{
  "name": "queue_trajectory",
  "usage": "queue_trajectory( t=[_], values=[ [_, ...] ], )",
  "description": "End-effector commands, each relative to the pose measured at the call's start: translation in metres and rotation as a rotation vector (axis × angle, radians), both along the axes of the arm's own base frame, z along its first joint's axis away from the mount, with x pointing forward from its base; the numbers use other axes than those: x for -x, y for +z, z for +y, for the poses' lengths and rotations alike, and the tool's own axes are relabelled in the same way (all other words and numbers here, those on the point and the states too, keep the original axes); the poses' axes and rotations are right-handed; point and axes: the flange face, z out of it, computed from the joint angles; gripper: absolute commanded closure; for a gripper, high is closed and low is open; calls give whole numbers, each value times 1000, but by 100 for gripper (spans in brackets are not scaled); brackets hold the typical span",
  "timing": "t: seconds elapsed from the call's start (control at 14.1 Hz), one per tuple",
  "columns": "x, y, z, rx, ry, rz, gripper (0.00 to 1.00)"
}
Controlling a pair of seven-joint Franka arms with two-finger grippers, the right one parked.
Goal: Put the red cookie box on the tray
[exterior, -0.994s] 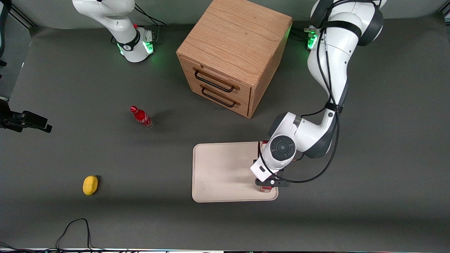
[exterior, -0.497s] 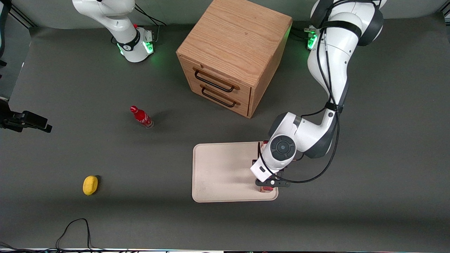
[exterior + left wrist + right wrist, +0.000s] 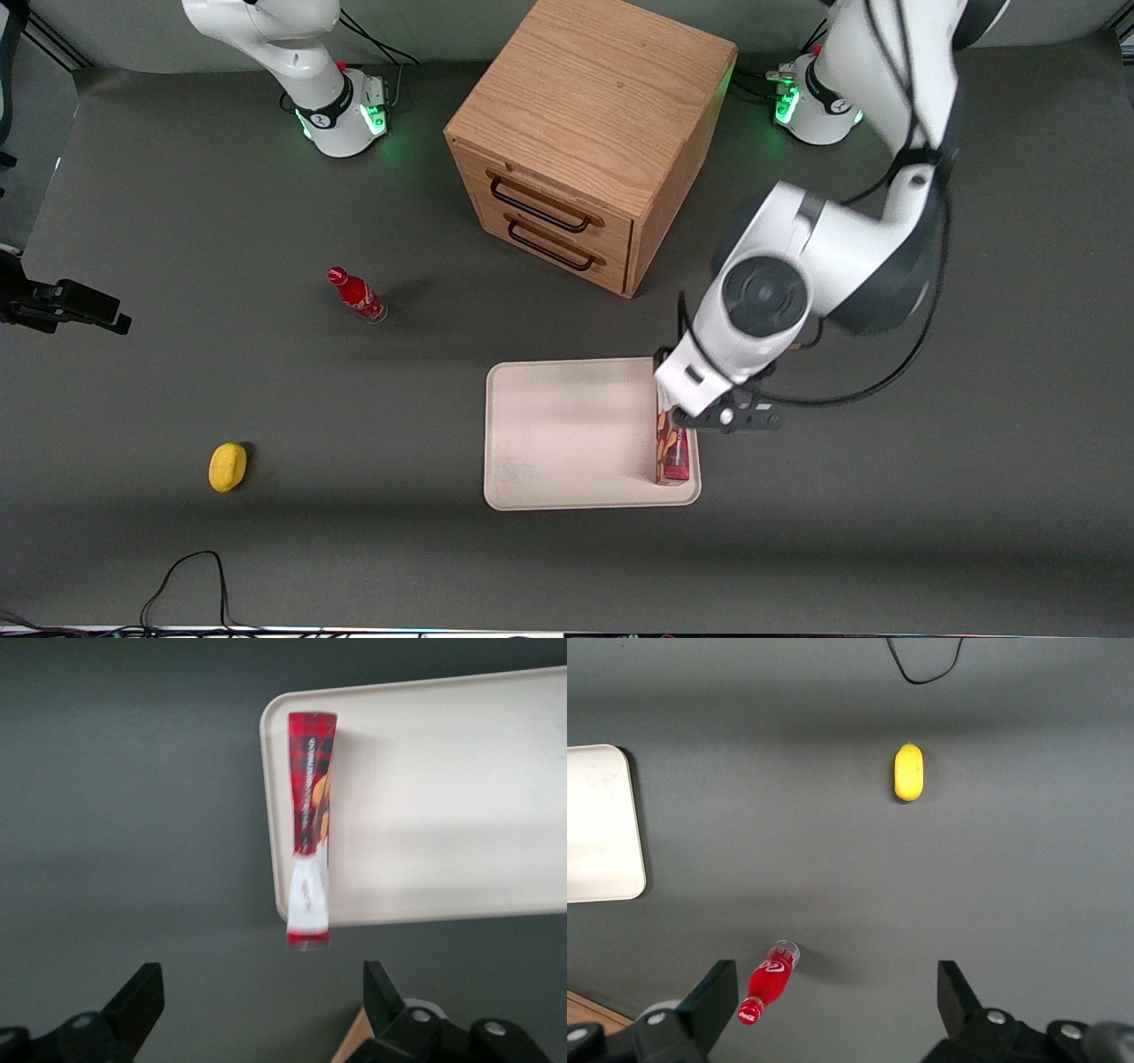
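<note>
The red cookie box [image 3: 672, 452] lies on the cream-white tray [image 3: 567, 434], along the tray's edge toward the working arm's end. My left gripper [image 3: 722, 412] hangs above the box, well clear of it, open and empty. In the left wrist view the box [image 3: 310, 815] shows from above, with its dark-red top, white label and cookie pictures, on the tray's rim area [image 3: 443, 815]. The gripper [image 3: 259, 992] has its two black fingers spread wide apart with nothing between them.
A wooden two-drawer cabinet [image 3: 585, 133] stands farther from the front camera than the tray. A small red bottle [image 3: 356, 295] and a yellow object [image 3: 228, 466] lie toward the parked arm's end. A black cable [image 3: 186, 576] loops near the table's front edge.
My left gripper has let go of the box and risen well above it, shifting away from the front camera. The box stays lying on the tray.
</note>
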Motion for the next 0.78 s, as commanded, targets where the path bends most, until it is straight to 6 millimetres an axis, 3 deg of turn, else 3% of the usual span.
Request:
queue_trajectory(
  t=[0.0,0.14,0.28,0.43,0.71],
  values=[
    [27,55,23,-25,17,-1,0],
    [39,71,49,-31,32,-7,0],
    [56,72,80,-38,54,-28,0],
    [71,74,118,-31,54,-52,0],
    [70,79,212,-32,18,-34,0]
  ],
)
